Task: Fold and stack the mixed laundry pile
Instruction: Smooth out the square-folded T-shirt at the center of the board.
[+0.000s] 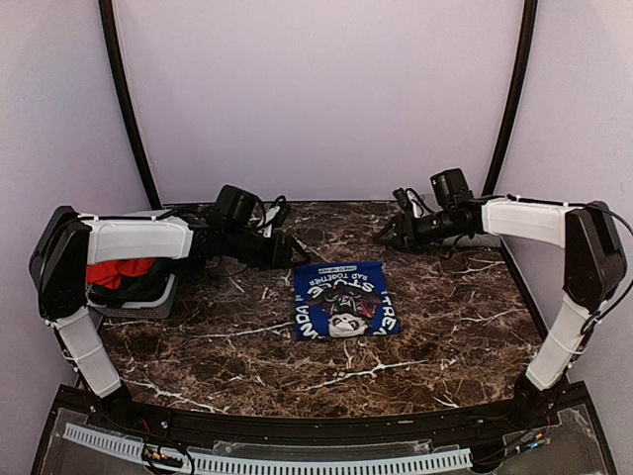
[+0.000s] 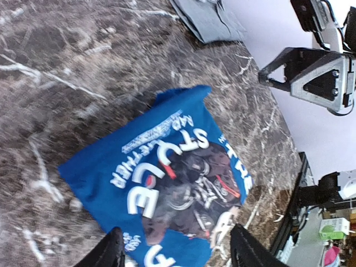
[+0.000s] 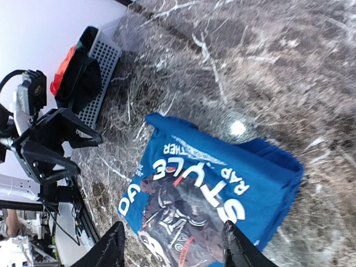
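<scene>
Two claws hang open above the dark marbled table [image 1: 198,341], fingers spread and nothing held between them. The left claw [image 2: 177,257] and the right claw [image 3: 173,253] face each other, well apart, both lifted clear of the cloth.

The royal-blue T-shirt [image 1: 346,299] lies flat on the table between the two claws, folded into a rough square with its white print and dark graphic facing up. Each wrist view shows it just below and ahead of that claw's fingertips, not touching them.

Behind the left claw, on its outer side, a small grey basket [image 3: 104,58] sits at the table's edge. It holds a red-orange garment [image 3: 63,71] with dark cloth [image 3: 83,80] draped over the rim.

Beyond the blue shirt from the left claw, a folded grey cloth [image 2: 210,21] lies flat on the table near the back wall, close to the right claw.
</scene>
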Controlling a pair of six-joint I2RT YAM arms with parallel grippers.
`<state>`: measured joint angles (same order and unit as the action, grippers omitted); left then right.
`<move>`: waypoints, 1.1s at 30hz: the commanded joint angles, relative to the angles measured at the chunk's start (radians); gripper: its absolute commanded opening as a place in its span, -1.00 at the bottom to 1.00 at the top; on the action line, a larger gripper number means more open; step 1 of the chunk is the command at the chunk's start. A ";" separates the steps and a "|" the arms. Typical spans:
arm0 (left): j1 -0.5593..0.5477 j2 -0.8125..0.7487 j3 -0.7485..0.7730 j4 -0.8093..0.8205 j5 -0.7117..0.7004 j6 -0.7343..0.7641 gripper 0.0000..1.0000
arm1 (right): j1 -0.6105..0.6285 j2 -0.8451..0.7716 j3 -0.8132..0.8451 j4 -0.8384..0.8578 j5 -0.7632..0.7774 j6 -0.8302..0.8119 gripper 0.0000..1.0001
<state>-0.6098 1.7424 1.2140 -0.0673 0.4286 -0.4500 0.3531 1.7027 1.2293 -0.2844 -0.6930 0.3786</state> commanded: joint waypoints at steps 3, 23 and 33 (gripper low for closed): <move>-0.049 0.079 -0.070 0.186 0.114 -0.076 -0.05 | 0.112 0.131 -0.001 0.099 -0.098 0.015 -0.05; 0.090 0.523 0.223 0.370 0.228 -0.224 0.25 | 0.008 0.530 0.226 0.195 -0.112 0.081 -0.11; 0.080 0.209 0.100 0.245 0.173 -0.136 0.65 | 0.019 0.157 0.059 0.171 -0.150 0.110 0.36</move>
<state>-0.5194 2.1670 1.3849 0.2382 0.6209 -0.6350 0.3595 2.0525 1.3544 -0.1349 -0.8043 0.4599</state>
